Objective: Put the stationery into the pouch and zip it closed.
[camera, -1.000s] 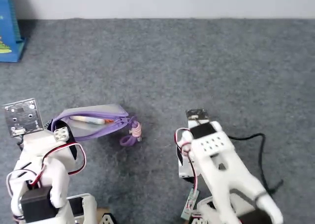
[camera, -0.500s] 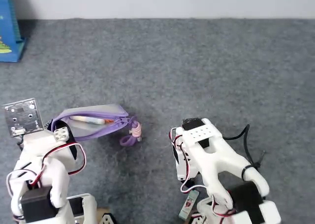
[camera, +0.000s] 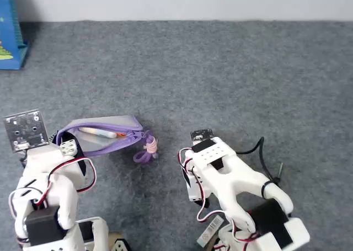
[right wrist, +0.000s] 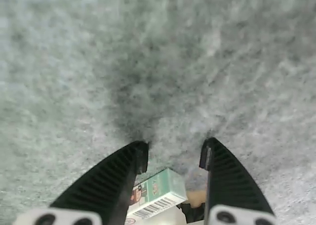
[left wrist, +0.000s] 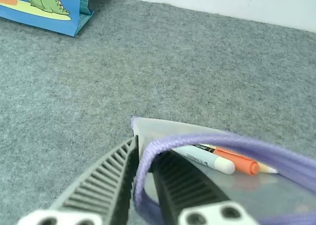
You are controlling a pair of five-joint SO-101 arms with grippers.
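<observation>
Grey carpet [camera: 231, 69], left claw [left wrist: 143, 149] pinching purple pouch [camera: 108, 144]

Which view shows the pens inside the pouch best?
The left wrist view: the pens lie close up inside the pouch, white marker and orange pen told apart. The high view shows them as a small white-and-orange streak in the pouch's mouth. The right wrist view faces carpet.
</observation>
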